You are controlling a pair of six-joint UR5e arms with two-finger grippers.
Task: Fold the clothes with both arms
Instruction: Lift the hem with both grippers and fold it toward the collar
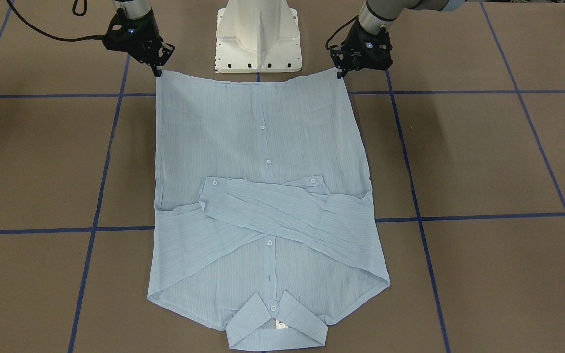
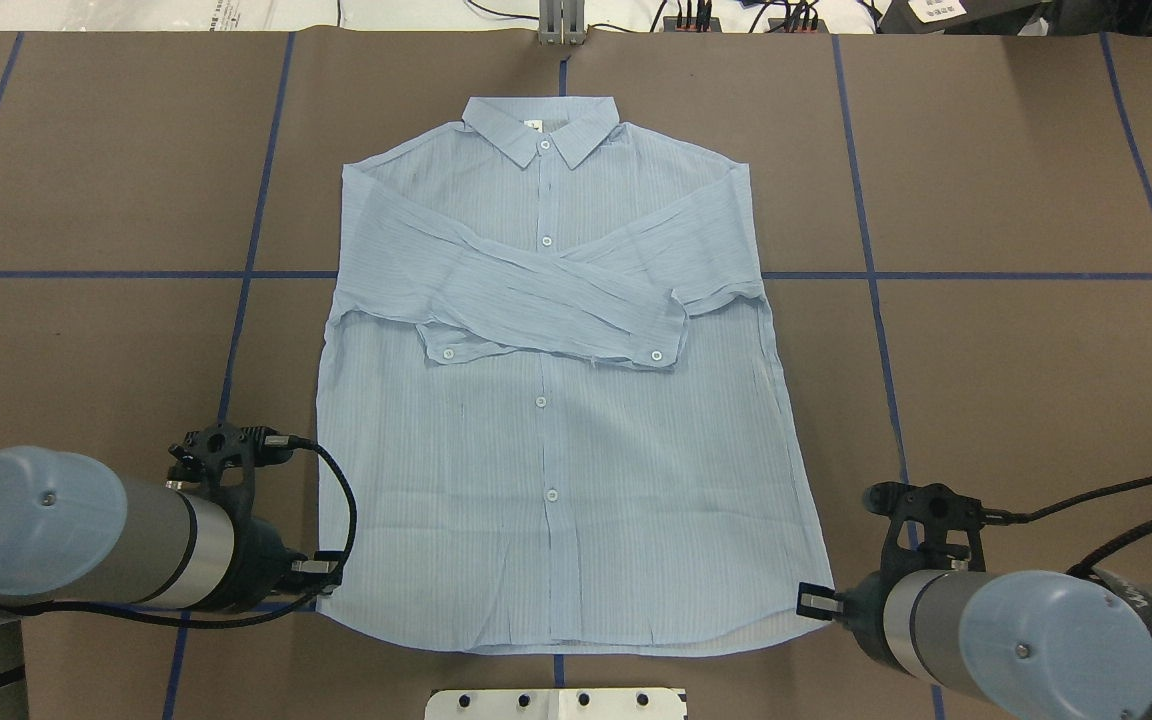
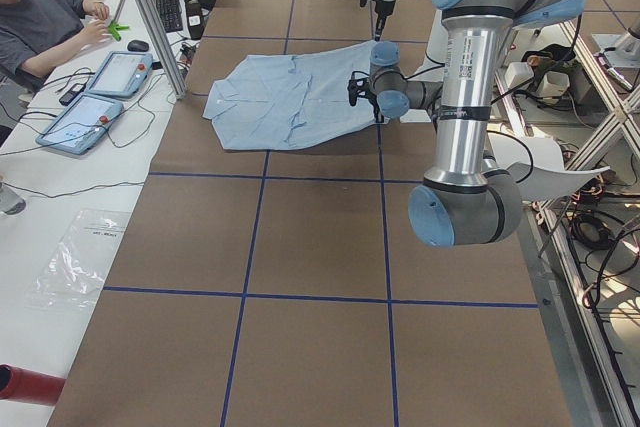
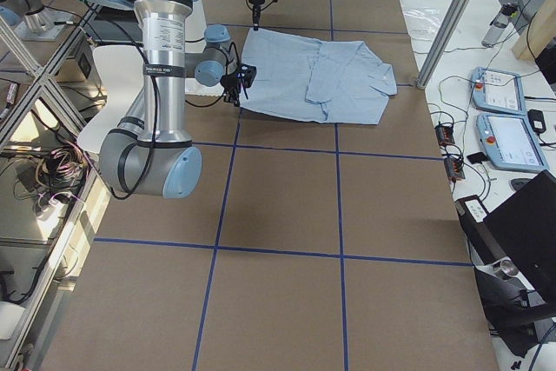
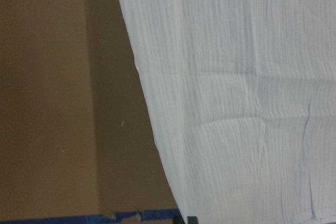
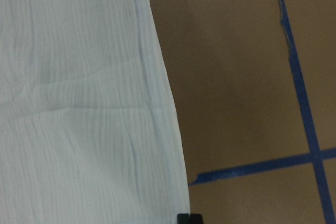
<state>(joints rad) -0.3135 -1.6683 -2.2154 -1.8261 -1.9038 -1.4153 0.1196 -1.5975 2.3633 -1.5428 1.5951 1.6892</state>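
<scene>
Brown table (image 1: 483,157) holds shirt (image 1: 263,147); its neck label (image 1: 281,324) is unreadable.

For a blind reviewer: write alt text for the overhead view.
A light-blue shirt, its hem held up, lies buttoned on a brown table, sleeves crossed over the chest, collar away from the robot. The left gripper and right gripper sit at the hem's two corners.

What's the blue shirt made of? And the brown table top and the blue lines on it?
The shirt looks like thin woven cloth, maybe cotton: matte, finely ribbed, softly creased. The table top looks like brown paper or card, dull, no shine. The blue lines look like stuck-on tape: one end is ragged.
</scene>
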